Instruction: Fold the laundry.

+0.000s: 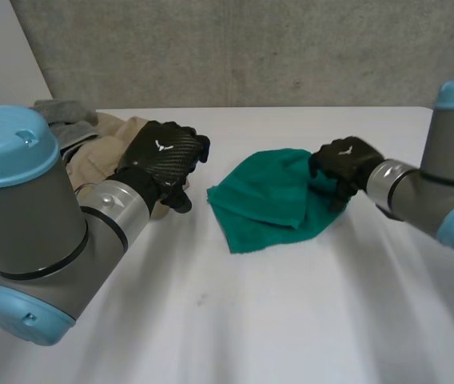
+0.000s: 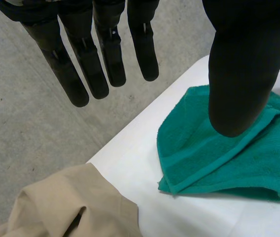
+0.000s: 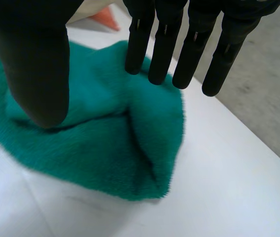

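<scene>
A green towel point(image 1: 268, 202) lies folded and rumpled on the white table point(image 1: 291, 320), right of the middle. My right hand point(image 1: 344, 165) hovers at the towel's right edge. In the right wrist view its fingers point(image 3: 164, 44) are straight and apart from the thumb, above the green towel point(image 3: 105, 143), holding nothing. My left hand point(image 1: 163, 160) hangs left of the towel, over the edge of a beige garment point(image 1: 107, 148). Its fingers point(image 2: 61, 69) are straight and empty, with the green towel point(image 2: 219, 163) beyond the thumb.
The beige garment point(image 2: 66, 207) is heaped at the table's back left with a grey cloth point(image 1: 63, 112) behind it. A small orange thing point(image 3: 106, 19) shows past the towel in the right wrist view. The table's far edge and concrete floor lie just behind.
</scene>
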Robot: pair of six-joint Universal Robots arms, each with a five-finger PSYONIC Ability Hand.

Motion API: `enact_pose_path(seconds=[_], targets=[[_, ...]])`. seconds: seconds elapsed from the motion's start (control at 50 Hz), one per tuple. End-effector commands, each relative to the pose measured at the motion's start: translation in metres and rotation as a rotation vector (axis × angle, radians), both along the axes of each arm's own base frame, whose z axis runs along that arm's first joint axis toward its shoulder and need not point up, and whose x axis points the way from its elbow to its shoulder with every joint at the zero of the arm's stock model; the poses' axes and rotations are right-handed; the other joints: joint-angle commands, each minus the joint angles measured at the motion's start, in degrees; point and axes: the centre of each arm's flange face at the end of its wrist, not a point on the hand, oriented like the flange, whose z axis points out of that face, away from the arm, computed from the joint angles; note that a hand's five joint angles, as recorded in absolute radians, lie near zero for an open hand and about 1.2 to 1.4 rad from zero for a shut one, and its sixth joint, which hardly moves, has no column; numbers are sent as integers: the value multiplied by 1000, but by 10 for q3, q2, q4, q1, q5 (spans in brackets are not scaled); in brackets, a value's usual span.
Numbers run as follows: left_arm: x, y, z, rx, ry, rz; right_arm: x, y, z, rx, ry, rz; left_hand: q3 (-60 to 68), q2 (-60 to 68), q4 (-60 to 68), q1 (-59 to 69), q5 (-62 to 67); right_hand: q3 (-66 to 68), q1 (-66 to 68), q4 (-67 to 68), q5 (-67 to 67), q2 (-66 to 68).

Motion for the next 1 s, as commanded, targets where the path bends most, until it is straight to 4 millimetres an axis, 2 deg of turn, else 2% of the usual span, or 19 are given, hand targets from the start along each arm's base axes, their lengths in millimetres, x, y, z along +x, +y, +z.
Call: enact_pose_path(seconds=[0.02,0.3,0.34,0.38,0.42,0.48,0.54,0.56,0.58,0.62,0.7,0.86,1.0], targets=[[1,1,-2,6,-6,5,20,-4,-29,-150,21,81,-100,-99,-97,-100,-93,24,21,24,40,17],[17,-3,-6,22,-16,57,50,4,-73,-176,73,182,-159,-159,-156,-160,-152,34,31,34,50,27],[20,-3,-6,23,-15,65,52,4,-80,-186,102,193,-157,-157,-154,-158,-151,75,71,74,90,67],[23,-4,-8,30,-18,71,51,4,-85,-185,125,195,-159,-159,-156,-160,-152,192,188,191,208,184],[26,-4,-9,33,-18,77,51,5,-84,-185,135,201,-159,-159,-156,-160,-152,460,456,460,476,452],[28,-5,-8,28,-15,85,52,7,-74,-199,99,189,-161,-160,-158,-161,-154,462,458,461,478,454],[30,-5,-6,17,-7,88,64,15,-52,-238,-2,190,-159,-159,-156,-160,-152,462,458,461,478,454],[31,-5,-5,13,-5,89,66,17,-44,-253,-30,188,-161,-160,-158,-161,-154,462,458,461,478,454],[31,-5,-3,8,-2,91,71,20,-24,-284,-90,184,-161,-160,-158,-161,-154,462,458,461,478,454],[31,-4,-1,2,2,93,74,24,-6,-304,-141,183,-161,-160,-158,-161,-154,462,458,461,478,454],[33,-3,4,-10,9,96,91,41,-13,-212,-213,189,-162,-162,-159,-163,-156,462,458,461,478,454],[33,-2,1,-7,7,97,104,65,-37,-80,-194,119,-162,-162,-159,-163,-156,462,458,461,478,454],[31,-3,-3,-7,7,91,111,82,-50,24,-246,83,-162,-162,-159,-163,-156,462,458,461,478,454]])
